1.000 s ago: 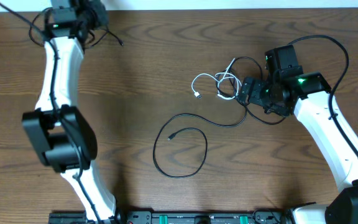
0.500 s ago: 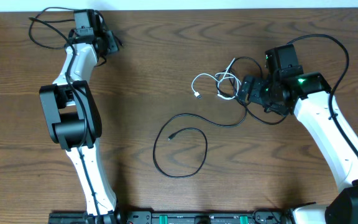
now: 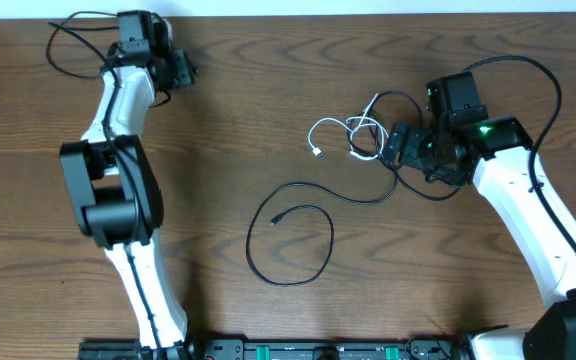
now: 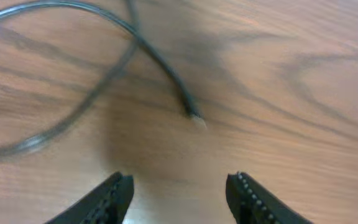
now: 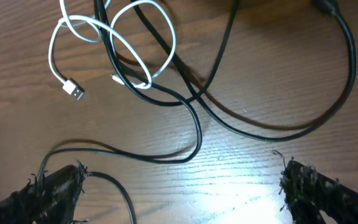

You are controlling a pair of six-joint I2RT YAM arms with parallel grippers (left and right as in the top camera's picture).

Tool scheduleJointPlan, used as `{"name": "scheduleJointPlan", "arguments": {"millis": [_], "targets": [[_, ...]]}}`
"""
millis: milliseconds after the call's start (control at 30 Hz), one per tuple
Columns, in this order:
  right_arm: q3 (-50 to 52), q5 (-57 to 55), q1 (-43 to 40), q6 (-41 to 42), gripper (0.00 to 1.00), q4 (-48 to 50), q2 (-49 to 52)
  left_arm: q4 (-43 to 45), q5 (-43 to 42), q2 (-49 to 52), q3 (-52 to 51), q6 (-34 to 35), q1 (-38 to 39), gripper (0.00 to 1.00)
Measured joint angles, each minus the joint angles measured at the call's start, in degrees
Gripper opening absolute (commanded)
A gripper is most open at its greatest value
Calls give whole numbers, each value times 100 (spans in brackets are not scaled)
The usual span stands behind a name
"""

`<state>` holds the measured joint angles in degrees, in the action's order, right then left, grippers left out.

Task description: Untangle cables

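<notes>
White cable [image 3: 330,121] lies right of the centre of the brown wood-grain table [image 3: 218,150] in a few small loops, its flat metal plug [image 5: 73,91] free on the wood. A shorter black cable [image 3: 398,95] threads through those loops and arcs toward the right arm. The long black cable [image 3: 330,240] spreads into one broad open loop nearer the front edge, with a strand running up to the knot.

In the right wrist view the black strands cross the white one several times, and which strand belongs to which black cable is hard to trace. The wide black curve at the right of that view runs off the top edge.

Right gripper [image 5: 185,193] sits just beside the tangle, its arm bent in from the right. Its fingers are spread wide, and only a loose black strand passes between them, nothing clamped. Left gripper [image 4: 179,196] is well apart at the far left corner, arm stretched away from its base, fingers parted and empty. Ahead of it a blurred dark cord [image 4: 190,111] ends on the wood; it may be the arm's own, though I cannot tell.
</notes>
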<state>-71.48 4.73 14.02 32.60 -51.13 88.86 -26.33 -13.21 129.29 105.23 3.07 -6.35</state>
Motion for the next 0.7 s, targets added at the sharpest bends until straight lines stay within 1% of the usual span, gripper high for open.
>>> {"name": "scheduleJointPlan", "arguments": {"millis": [33,100,267,367,467,600,633,700], "targets": [[0,0,0,0,99,0,2,-229,-162,-212,-9,-11,37,68],[0,0,0,0,99,9,2,-743,-511,-798,-15,17,146,75],[2,7,0,0,99,-2,2,-2312,-1292,-2500,26,46,535,76],[2,37,0,0,99,-31,2,-3117,-1550,-3143,103,50,846,77],[2,92,0,0,99,-48,2,-3606,-1652,-3272,120,55,1191,77],[-2,140,-33,-20,99,-114,2,-3801,-1611,-3021,33,55,1622,78],[-15,164,-74,-57,99,-210,0,-3823,-1558,-2953,-33,55,1725,87],[-85,190,-219,-162,99,-426,-4,-3856,-1473,-2844,-149,44,1910,90]]}}
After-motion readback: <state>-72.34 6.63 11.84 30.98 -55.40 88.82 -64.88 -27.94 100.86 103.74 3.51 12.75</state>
